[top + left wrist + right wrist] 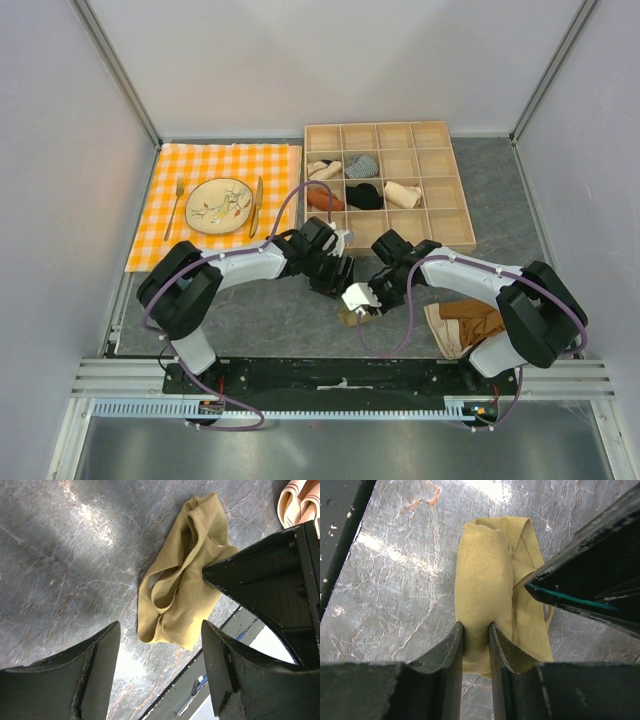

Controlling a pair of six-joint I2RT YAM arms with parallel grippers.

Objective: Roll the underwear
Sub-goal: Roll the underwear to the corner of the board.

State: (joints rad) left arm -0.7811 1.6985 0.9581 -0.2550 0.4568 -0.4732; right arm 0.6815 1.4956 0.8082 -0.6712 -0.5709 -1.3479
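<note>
The underwear (pixel 485 570) is a crumpled, partly folded olive-khaki piece lying on the grey marbled table near its front edge. My right gripper (pixel 476 635) is shut on a thick fold at the near end of it. In the left wrist view the underwear (pixel 185 580) lies ahead of my left gripper (pixel 160 645), which is open and empty just above the table, short of the fabric. In the top view both grippers meet over the underwear (pixel 348 318): the left gripper (pixel 338 283) on the far left side, the right gripper (pixel 360 308) on top, hiding most of it.
A wooden compartment box (pixel 452 215) holding several rolled garments stands behind the grippers. An orange checked cloth (pixel 280 160) with plate, fork and knife lies at the back left. A rust-brown and cream garment pile (pixel 465 325) lies at the front right. The table's front edge (pixel 210 665) is close.
</note>
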